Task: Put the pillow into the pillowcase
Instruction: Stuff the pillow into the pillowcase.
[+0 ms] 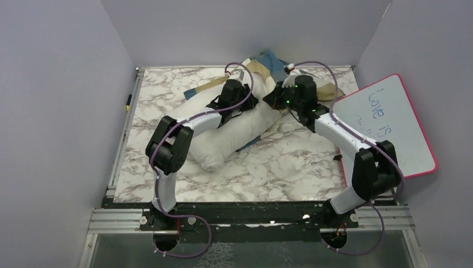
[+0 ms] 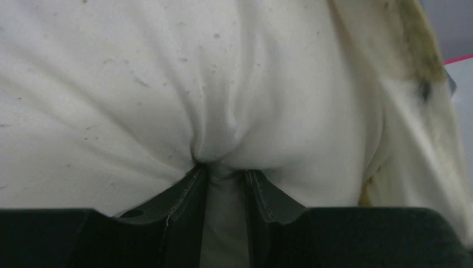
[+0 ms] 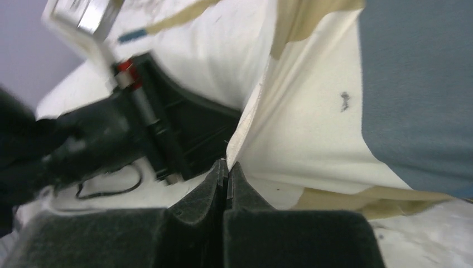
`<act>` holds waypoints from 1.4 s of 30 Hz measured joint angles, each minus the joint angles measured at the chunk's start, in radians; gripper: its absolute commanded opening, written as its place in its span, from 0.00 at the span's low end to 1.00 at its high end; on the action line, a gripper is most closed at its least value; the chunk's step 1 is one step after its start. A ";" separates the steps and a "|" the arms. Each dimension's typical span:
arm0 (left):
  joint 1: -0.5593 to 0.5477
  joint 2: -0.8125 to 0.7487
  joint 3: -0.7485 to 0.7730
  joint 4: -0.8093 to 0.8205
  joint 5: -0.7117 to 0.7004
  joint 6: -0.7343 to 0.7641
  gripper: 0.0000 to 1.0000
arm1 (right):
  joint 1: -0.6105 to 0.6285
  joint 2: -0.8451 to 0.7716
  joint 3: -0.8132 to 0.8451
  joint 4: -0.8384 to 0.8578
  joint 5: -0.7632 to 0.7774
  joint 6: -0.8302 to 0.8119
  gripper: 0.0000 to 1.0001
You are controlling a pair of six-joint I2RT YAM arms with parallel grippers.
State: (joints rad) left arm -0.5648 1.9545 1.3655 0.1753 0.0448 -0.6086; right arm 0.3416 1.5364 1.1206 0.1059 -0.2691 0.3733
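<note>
The near edge of the desk point(image 1: 290, 167) lay as bare marble, open to either arm. The pillow point(image 1: 223, 137) bulked across the left-centre, and the pillowcase point(image 1: 268, 61), heaped near the back wall, blocked the far middle. There the left tool point(image 2: 226, 173) and the right tool point(image 3: 226, 167) sat just beside each other, with only a narrow gap between them. A whiteboard point(image 1: 390, 123) covered the desk's right edge beside the right arm's elbow. Plain walls closed both flanks.

Pinches a puckered fold of the speckled off-white pillow point(image 2: 167, 84) in the left gripper point(image 2: 223, 172), cloth caught between both dark fingers; at upper right, a tan strip of the pillowcase point(image 2: 418, 50).
</note>
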 measured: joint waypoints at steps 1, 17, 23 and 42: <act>0.002 0.016 -0.003 0.025 0.003 -0.019 0.32 | 0.039 0.014 -0.002 -0.008 -0.002 -0.012 0.01; 0.019 0.027 -0.077 0.163 0.026 -0.122 0.41 | 0.150 0.051 -0.097 -0.101 0.188 -0.079 0.28; 0.041 -0.156 -0.058 -0.032 0.060 -0.070 0.47 | 0.169 -0.025 0.056 -0.239 0.281 -0.166 0.50; 0.160 -0.363 -0.327 -0.049 0.041 0.030 0.46 | 0.175 0.520 0.737 -0.286 0.424 -0.707 0.68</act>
State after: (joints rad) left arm -0.4049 1.5913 1.0382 0.1265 0.0856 -0.5785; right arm 0.5171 2.0563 1.8572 -0.1799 0.1551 -0.3336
